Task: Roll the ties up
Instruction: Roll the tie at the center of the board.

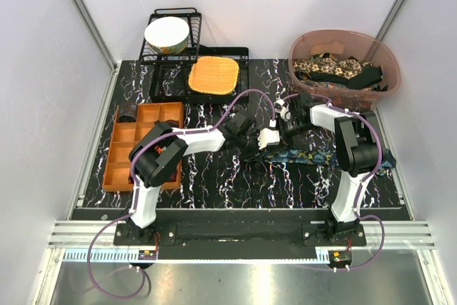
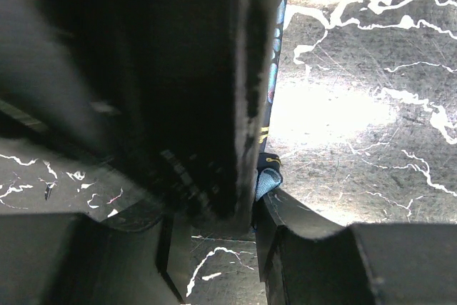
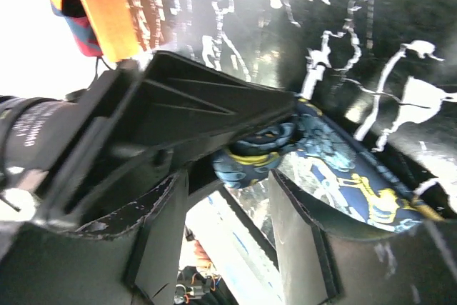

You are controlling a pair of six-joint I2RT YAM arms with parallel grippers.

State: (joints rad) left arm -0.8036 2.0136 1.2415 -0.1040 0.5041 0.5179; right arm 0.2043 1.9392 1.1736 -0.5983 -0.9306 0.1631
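Observation:
A dark blue tie (image 1: 321,156) with teal-yellow print lies flat across the table's right half. Its left end is wound into a small roll (image 3: 250,158). My left gripper (image 1: 265,138) reaches in from the left, and one of its ribbed fingers (image 3: 200,105) lies over the roll. In the left wrist view a fold of the tie (image 2: 268,182) is pressed against the inner side of the left gripper (image 2: 218,223)'s right finger, with a black finger close in front. My right gripper (image 3: 227,183) stands open with the roll between its fingers. In the top view the right gripper (image 1: 289,125) sits close behind the left one.
A pink basin (image 1: 303,51) at the back right holds more ties (image 1: 335,69). An orange woven mat (image 1: 213,75) lies by a black dish rack (image 1: 153,51) with a white bowl (image 1: 166,33). An orange compartment tray (image 1: 139,144) sits at the left.

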